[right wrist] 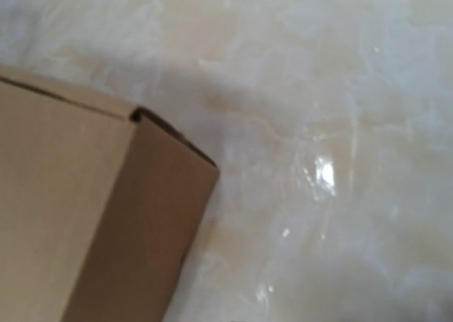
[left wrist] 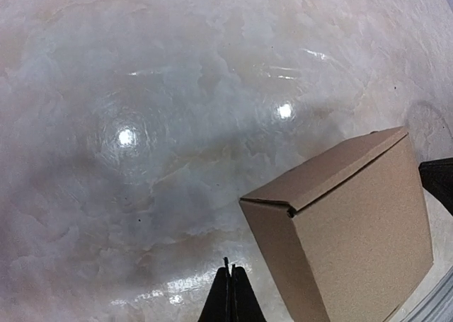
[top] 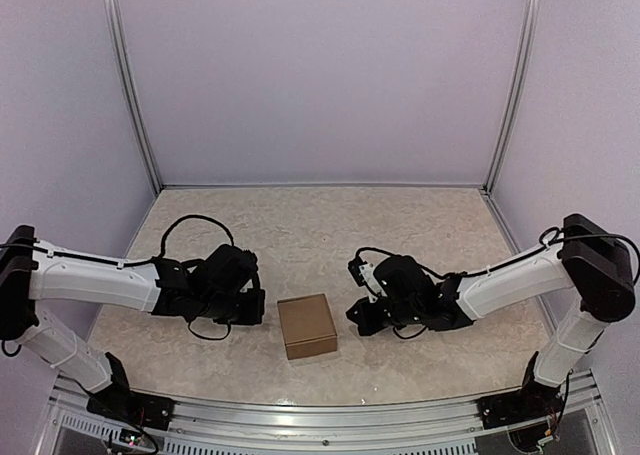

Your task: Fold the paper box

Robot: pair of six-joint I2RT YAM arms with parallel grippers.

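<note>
Both my arms reach low over the table [top: 300, 225], forearms angled inward. My left gripper [left wrist: 230, 297] has its fingers pressed together, and my right gripper [top: 360, 315] is closed too (both empty). The paper box [top: 307, 326], already a closed carton, sits between them, touching neither, near the table's front edge. Bare surface stretches behind it.

Pale lilac walls [top: 320, 75] enclose a glossy, marbled beige table [top: 300, 225].
</note>
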